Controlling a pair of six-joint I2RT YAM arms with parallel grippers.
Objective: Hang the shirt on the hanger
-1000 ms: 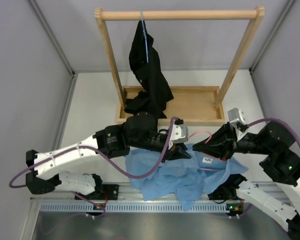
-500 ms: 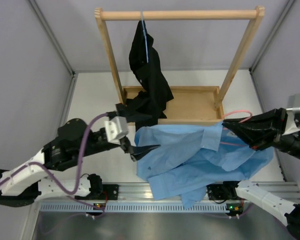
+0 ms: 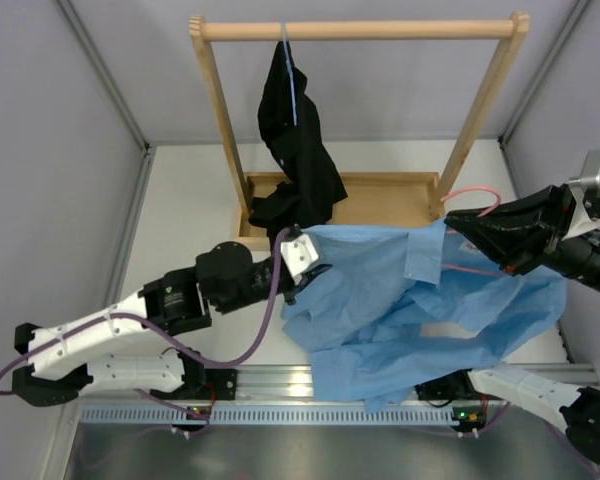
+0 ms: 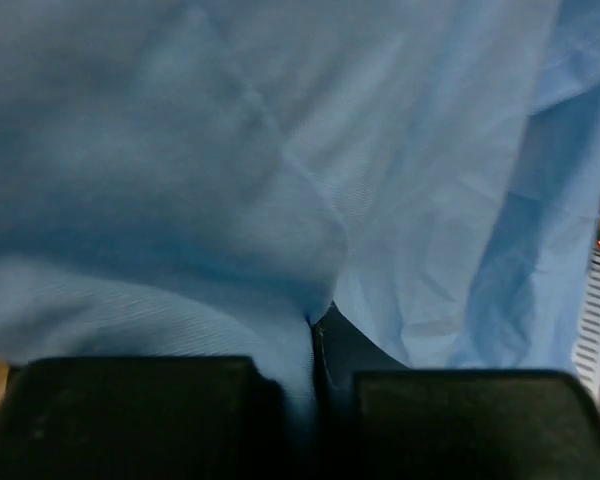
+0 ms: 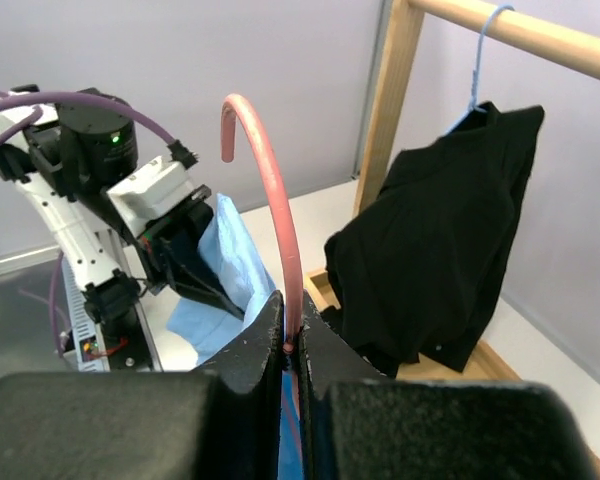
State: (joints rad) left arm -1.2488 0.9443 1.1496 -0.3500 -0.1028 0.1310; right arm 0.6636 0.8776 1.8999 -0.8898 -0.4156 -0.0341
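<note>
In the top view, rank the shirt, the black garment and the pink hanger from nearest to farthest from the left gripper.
1. shirt: pinched in the left gripper itself, spreading to its right.
2. black garment: just behind it, hanging on the rack.
3. pink hanger: far right, in the right gripper.

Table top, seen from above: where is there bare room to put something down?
Free: the white table left of the wooden rack, and the rack's tray right of the black garment. Crowded: the near middle, where the shirt is spread.
</note>
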